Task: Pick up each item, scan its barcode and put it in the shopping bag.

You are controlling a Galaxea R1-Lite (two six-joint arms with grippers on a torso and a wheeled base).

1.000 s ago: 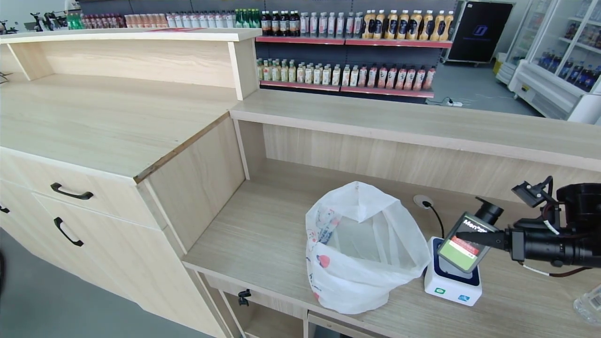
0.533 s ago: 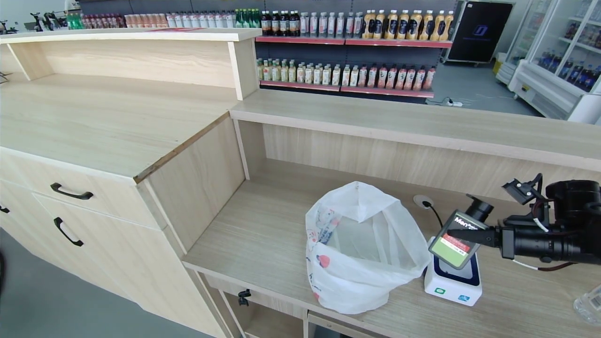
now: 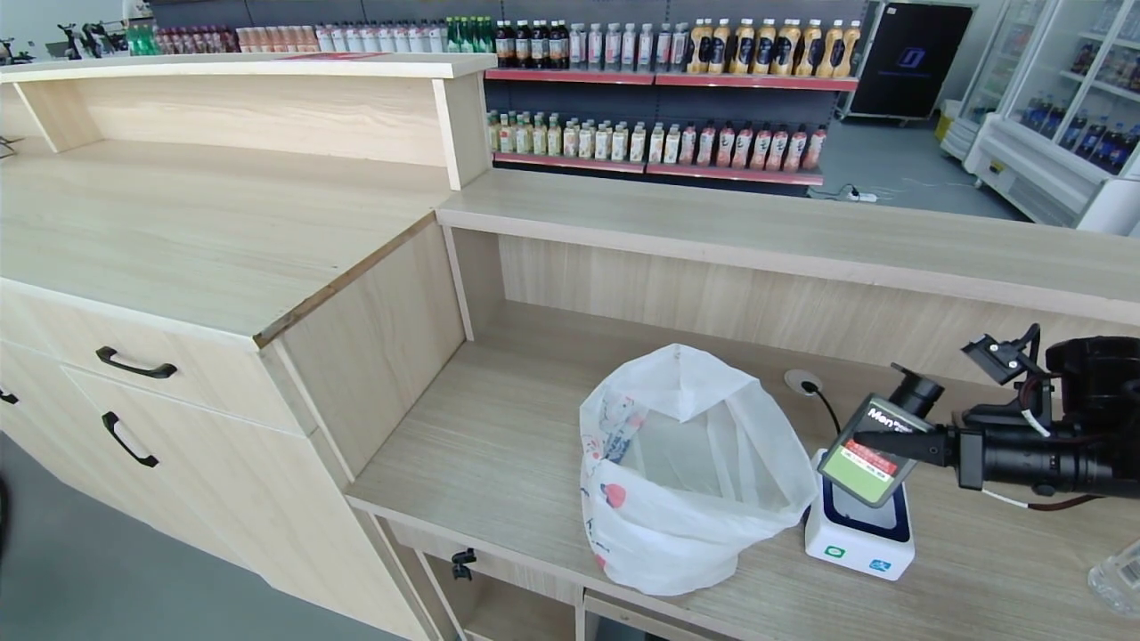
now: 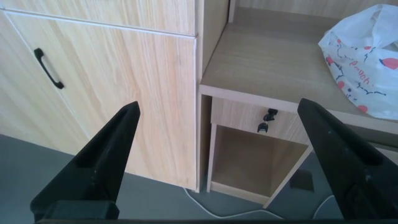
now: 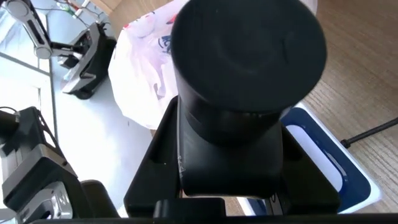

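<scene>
Right hand [image 3: 880, 444] pinches the bottle [image 3: 859, 472] just above the scanner [image 3: 855, 547]; best held steady, code side facing down.

Right gripper [image 3: 877, 445] points left, jaws clamped; left gripper [image 4: 219, 111] is held raised, jaws spread wide.

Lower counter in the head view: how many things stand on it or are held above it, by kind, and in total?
Shopping bag: 1
Scanner: 1
Bottle, held by the right gripper above the scanner: 1
Clear container, partly cut off by the picture's edge: 1
Total: 4
</scene>
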